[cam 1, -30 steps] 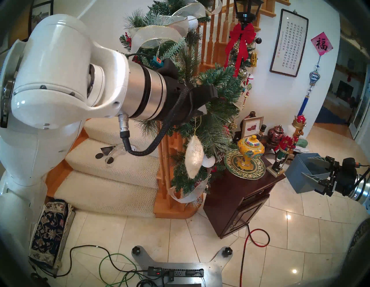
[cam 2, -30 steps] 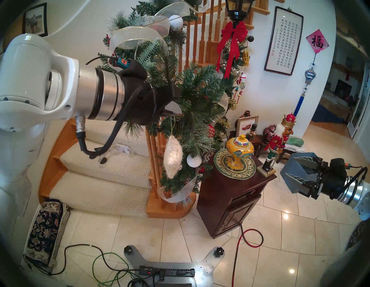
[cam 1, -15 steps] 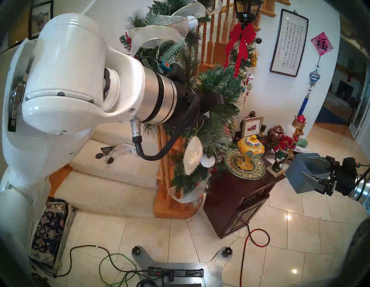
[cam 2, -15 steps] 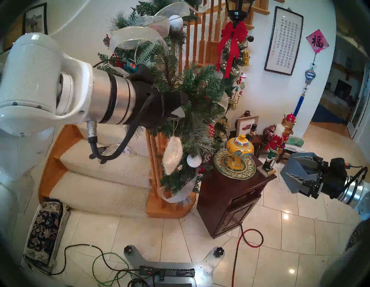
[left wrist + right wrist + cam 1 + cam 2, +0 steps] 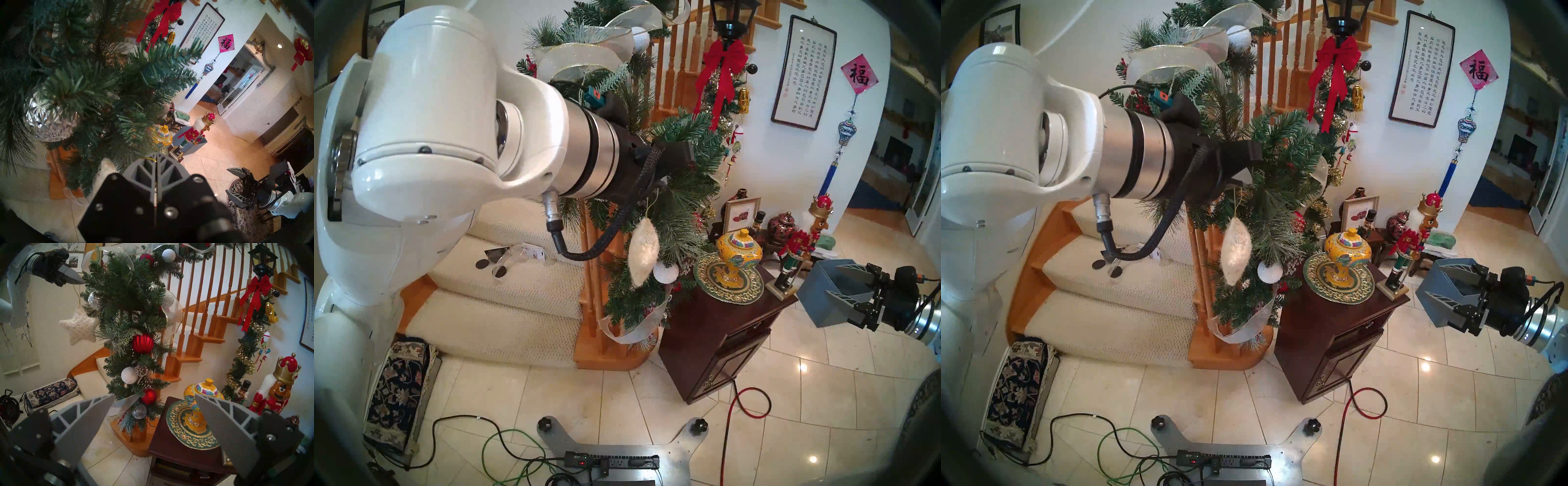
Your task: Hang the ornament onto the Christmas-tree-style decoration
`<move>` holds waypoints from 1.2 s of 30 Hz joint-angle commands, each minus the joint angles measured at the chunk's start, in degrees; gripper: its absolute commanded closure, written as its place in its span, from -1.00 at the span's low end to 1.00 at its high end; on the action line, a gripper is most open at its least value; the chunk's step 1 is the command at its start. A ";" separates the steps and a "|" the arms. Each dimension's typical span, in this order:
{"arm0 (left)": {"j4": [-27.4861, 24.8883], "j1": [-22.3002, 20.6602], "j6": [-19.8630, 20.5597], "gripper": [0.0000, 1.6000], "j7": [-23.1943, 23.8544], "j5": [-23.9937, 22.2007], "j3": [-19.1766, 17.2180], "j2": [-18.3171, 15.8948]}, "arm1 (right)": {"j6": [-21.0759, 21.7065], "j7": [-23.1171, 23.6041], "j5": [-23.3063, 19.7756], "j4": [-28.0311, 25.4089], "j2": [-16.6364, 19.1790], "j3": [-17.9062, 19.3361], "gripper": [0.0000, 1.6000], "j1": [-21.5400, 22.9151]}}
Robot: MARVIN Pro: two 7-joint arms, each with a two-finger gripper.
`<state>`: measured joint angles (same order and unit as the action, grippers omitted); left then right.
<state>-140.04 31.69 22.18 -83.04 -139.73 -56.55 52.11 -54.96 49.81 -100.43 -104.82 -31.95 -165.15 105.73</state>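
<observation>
A hallway with a tiled floor [image 5: 619,390] and carpeted stairs [image 5: 504,305], whose banister carries a green pine garland [image 5: 125,310]. The white star [image 5: 79,327] dangles by its gold string [image 5: 77,293] just beside the garland's upper branches, next to a silver ball [image 5: 93,299]. The left gripper [image 5: 79,281] is closed tight, pinching the string. The right gripper [image 5: 153,412], spread wide and empty, is well apart near a dark wooden cabinet [image 5: 721,339].

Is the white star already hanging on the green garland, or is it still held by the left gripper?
Still held: the left gripper is shut on the gold string, and the star dangles beside the garland.
</observation>
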 commanded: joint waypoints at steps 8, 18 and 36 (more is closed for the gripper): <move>0.04 -2.83 -0.51 1.00 -1.96 1.29 0.65 0.83 | -0.04 6.09 -0.03 0.04 0.11 0.15 -1.00 0.23; 0.04 -3.33 -0.98 1.00 -1.96 1.57 1.80 0.98 | -0.04 6.53 -0.19 0.10 0.12 0.15 -1.00 0.25; 0.04 -3.76 -2.37 1.00 -1.96 2.89 4.26 0.99 | -0.04 6.02 -0.13 0.03 0.12 0.15 -1.00 0.22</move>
<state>-140.04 29.42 20.08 -84.99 -137.73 -52.30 53.10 -54.96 49.81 -100.66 -104.81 -31.95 -165.15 105.73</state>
